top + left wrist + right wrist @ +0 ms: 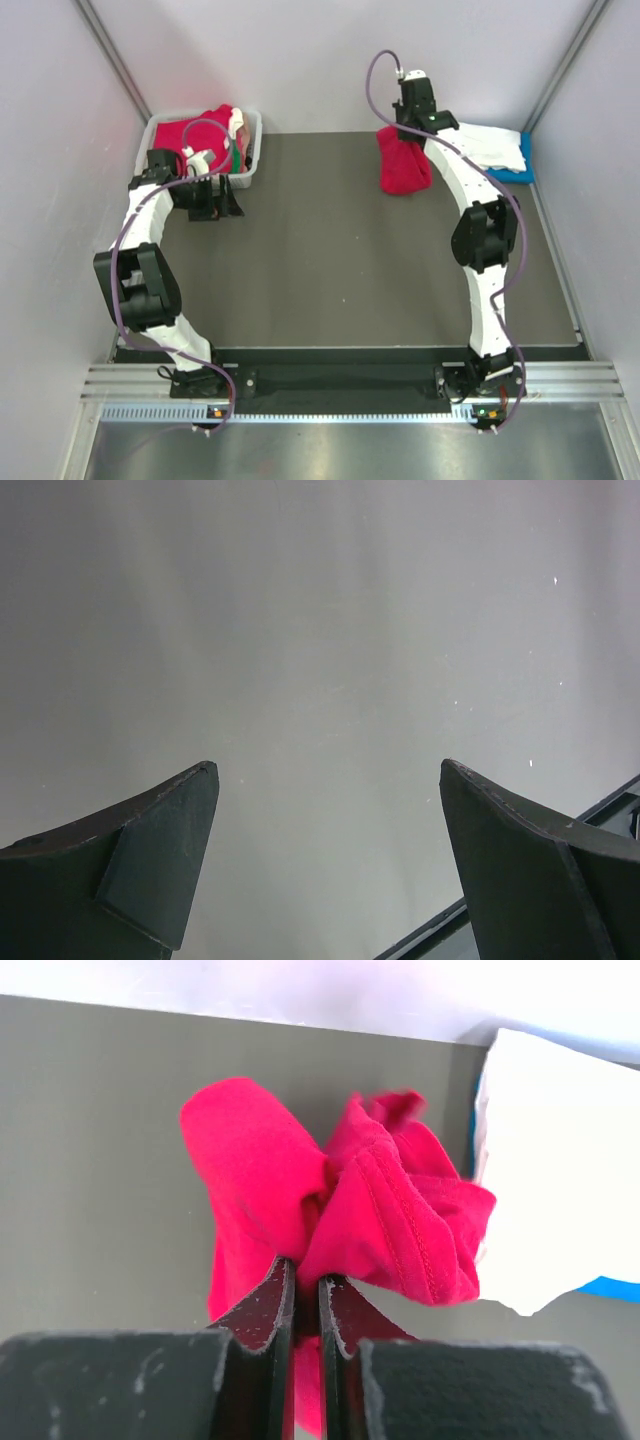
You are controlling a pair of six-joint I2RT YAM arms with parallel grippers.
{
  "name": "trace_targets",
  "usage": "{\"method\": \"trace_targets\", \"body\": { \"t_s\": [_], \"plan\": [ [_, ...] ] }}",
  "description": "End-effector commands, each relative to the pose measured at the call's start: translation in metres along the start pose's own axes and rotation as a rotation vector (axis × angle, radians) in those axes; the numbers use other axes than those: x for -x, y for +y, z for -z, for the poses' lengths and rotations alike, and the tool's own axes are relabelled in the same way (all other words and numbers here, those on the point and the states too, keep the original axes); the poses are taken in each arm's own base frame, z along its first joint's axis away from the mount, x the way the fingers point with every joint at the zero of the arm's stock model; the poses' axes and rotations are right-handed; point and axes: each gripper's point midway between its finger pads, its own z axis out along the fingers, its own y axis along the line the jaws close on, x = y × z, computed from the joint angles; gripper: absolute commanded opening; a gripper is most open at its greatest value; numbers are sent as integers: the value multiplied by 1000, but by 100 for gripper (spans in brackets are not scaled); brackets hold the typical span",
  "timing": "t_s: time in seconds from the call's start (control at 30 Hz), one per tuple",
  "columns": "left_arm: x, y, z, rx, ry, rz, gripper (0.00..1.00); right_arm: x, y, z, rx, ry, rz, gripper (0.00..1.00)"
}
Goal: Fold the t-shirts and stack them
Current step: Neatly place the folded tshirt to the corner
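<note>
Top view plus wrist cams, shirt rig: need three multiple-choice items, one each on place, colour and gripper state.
1. Where does the white t-shirt lie?
A) on a blue t-shirt, far right of the table
B) in the table's middle
C) at the table's near edge

2. What colour is the held t-shirt in the right gripper?
A) white
B) red
C) blue

3. What state is the left gripper in?
A) shut on cloth
B) shut, empty
C) open, empty

Answers:
1 A, a blue edge shows under the white cloth by the right wall.
2 B, red cloth bunches out of the shut gripper.
3 C, its fingers stand wide apart with nothing between them.
</note>
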Motion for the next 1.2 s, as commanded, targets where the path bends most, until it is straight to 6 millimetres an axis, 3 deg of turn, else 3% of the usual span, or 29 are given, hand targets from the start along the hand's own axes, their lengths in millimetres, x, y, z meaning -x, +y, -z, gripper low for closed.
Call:
{"method": "trace_targets", "body": {
  "t_s": [0.0, 0.13, 0.23, 0.27, 0.37, 0.5, 0.53, 0.6, 0.67, 0.73, 0.8, 0.93, 1.03, 1.17],
  "plan": [
    [4, -10, 14, -14, -43, -33, 96, 64, -38, 25, -22, -162, -111, 0],
    [-1, -10, 12, -16, -35, -26, 96, 81, -55, 26, 5, -202, -188, 0],
    [1, -9, 12, -14, -42, -24, 96, 61, -43, 19, 21, -148, -172, 0],
    [1, -9, 12, -14, -46, -25, 96, 44, -39, 13, 16, -112, -156, 0],
    [0, -11, 10, -29, -34, -14, 96, 37, -45, 6, -9, -109, -176, 0],
    [-3, -8, 11, -9, -27, -25, 96, 64, -86, 8, -13, -181, -308, 0],
    [-4, -7, 11, -9, -27, -24, 96, 84, -92, 19, 7, -228, -327, 0],
    [-9, -7, 9, -14, -19, -20, 96, 93, -103, 17, 13, -250, -344, 0],
    [-13, -6, 5, -17, -13, 0, 96, 111, -106, 30, 47, -303, -358, 0],
    [-21, -4, -2, -28, -3, 14, 96, 112, -114, 33, 41, -317, -397, 0],
    [-27, -3, -6, -34, 9, 28, 96, 121, -125, 48, 13, -352, -417, 0],
    [-30, 0, -5, -17, 11, 21, 96, 122, -162, 62, -126, -400, -472, 0],
    [-31, -1, -3, -11, 9, 9, 96, 132, -181, 85, -201, -461, -517, 0],
    [-34, -3, -6, -27, 12, 19, 96, 136, -195, 99, -270, -504, -577, 0]
  ]
}}
